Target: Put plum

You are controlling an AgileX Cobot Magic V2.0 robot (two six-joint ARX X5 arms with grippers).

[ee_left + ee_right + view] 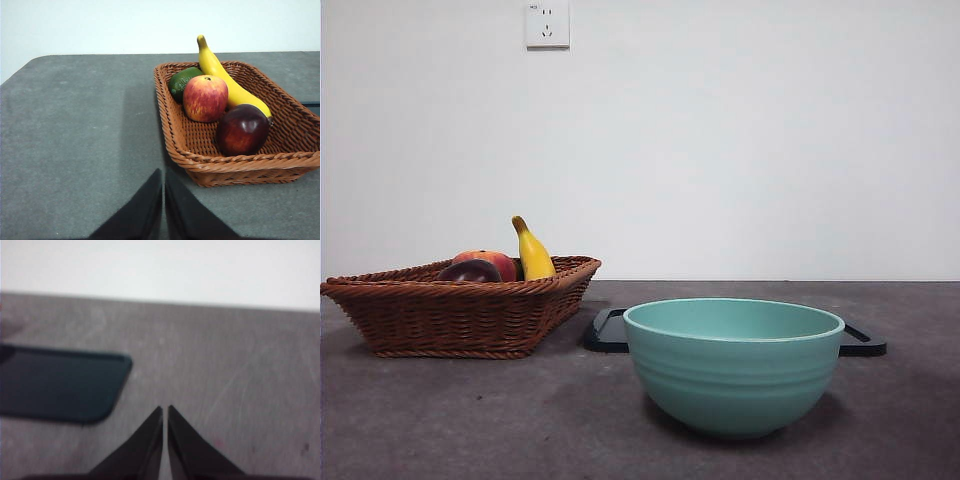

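L gripper [163,175] is clenched on nothing, jaws tip to tip above bare table; the plum [242,129] sits just ahead & to one side, in the near corner of the wicker basket [240,162], w/ the banana [225,82] & peach [205,98] behind it. R gripper [165,411] also pinched closed, empty, w/ a black tray [60,385] near, off to one side.

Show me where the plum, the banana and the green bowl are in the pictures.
plum [242,129]: left wrist view, middle of its dark glossy side.
banana [225,82]: left wrist view, middle of its yellow body.
green bowl [733,378]: front view, middle of its outer wall.
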